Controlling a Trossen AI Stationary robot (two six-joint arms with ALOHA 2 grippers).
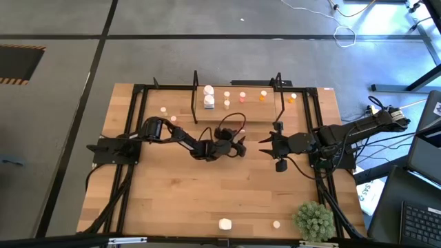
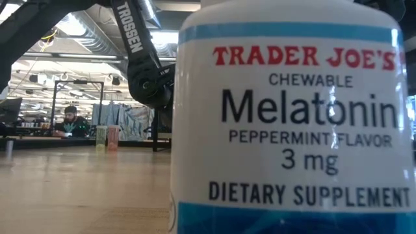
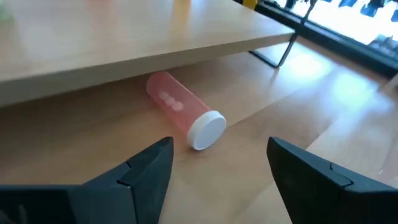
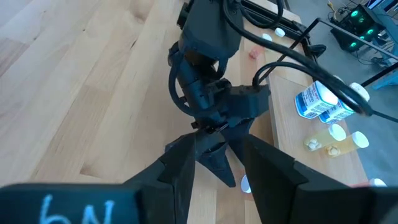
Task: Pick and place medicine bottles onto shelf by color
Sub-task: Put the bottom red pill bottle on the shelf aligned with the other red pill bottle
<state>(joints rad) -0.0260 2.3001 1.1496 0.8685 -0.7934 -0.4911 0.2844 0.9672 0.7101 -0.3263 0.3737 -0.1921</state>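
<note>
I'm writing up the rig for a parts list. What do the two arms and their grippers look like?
Both arms are matte black with jointed segments. The left arm carries looping black cables near its wrist, and white "TROSSEN" lettering runs along an arm link in the low view. The left gripper has flat, wedge-shaped black jaws. The right arm trails black cables too; the right gripper has the same angular black jaws.
</note>
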